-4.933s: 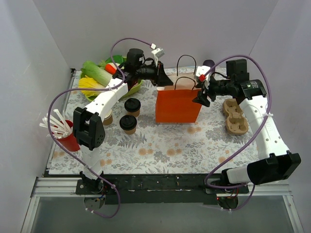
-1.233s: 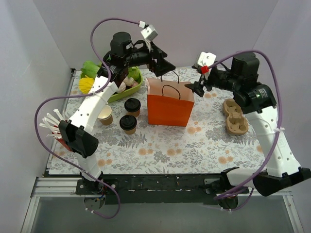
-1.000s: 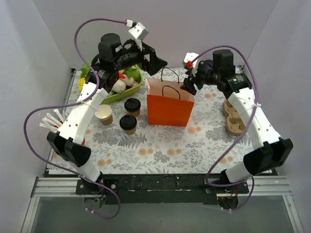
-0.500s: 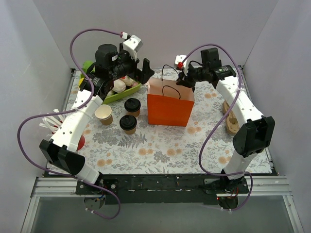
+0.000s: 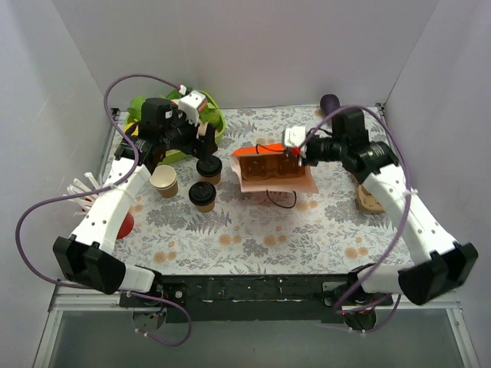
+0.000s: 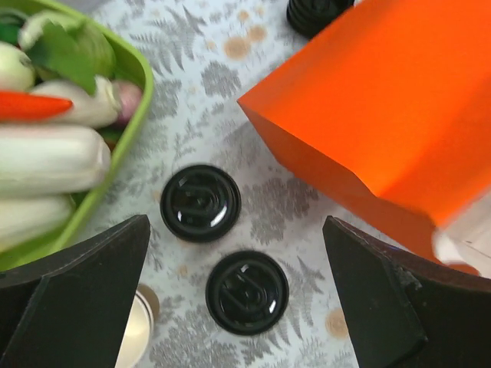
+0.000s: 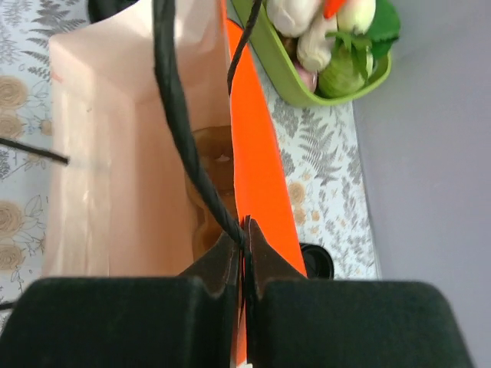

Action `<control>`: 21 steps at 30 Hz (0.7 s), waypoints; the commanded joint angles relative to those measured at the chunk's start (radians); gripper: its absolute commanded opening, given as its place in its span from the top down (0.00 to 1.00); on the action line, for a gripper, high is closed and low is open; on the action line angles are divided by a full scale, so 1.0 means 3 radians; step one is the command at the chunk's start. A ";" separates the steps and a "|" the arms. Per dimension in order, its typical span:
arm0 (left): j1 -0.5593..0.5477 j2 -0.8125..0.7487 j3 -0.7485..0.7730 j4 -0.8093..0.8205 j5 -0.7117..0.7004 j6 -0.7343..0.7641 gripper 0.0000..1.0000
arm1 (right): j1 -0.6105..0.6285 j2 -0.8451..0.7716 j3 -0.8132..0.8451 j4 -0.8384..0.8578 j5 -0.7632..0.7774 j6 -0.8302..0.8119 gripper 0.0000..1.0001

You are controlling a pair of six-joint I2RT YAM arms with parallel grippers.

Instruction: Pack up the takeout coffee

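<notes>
The right gripper [image 7: 244, 245] is pressing its fingers together on the orange wall and black cord handle [image 7: 180, 123] of the orange paper bag [image 5: 275, 170], which is lying tipped on the flower-patterned counter [image 5: 253, 230] with its pale mouth facing the overhead camera. A brown cardboard cup carrier [image 5: 270, 166] is showing inside the bag, and the right wrist view is looking straight down into that pale interior.

The left gripper [image 5: 201, 132] is hovering with its fingers [image 6: 73, 268] spread wide above 2 coffee cups [image 6: 201, 202] with black lids [image 6: 247, 291], both standing upright on the counter just to the left of the bag. Seen from overhead, these 2 brown cups [image 5: 203, 195] are sitting close together, one behind the other, apart from the bag and outside it. A 3rd cup [image 5: 163, 181] without a lid is standing open just to their left.

A green tray of vegetables [image 6: 54, 138] is resting at the counter's far left corner, beside the left gripper. A 2nd cardboard carrier [image 5: 370, 201] is lying on the right side of the counter, partly hidden under the right arm, and a red cup of white straws [image 5: 123, 224] is standing at the left edge.
</notes>
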 commanded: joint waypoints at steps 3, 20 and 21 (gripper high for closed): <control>-0.0010 -0.0497 -0.0610 -0.0115 0.0323 0.0307 0.02 | 0.0516 -0.0800 -0.0791 0.0414 0.0414 -0.0681 0.99; -0.0117 -0.0303 -0.0672 -0.1532 0.0509 0.1233 0.02 | 0.0609 -0.0699 -0.0256 -0.0266 0.0768 0.0111 0.99; -0.0133 -0.0308 -0.0672 -0.1492 0.0514 0.1182 0.02 | 0.0593 -0.0658 -0.0174 -0.0266 0.0757 0.0188 0.99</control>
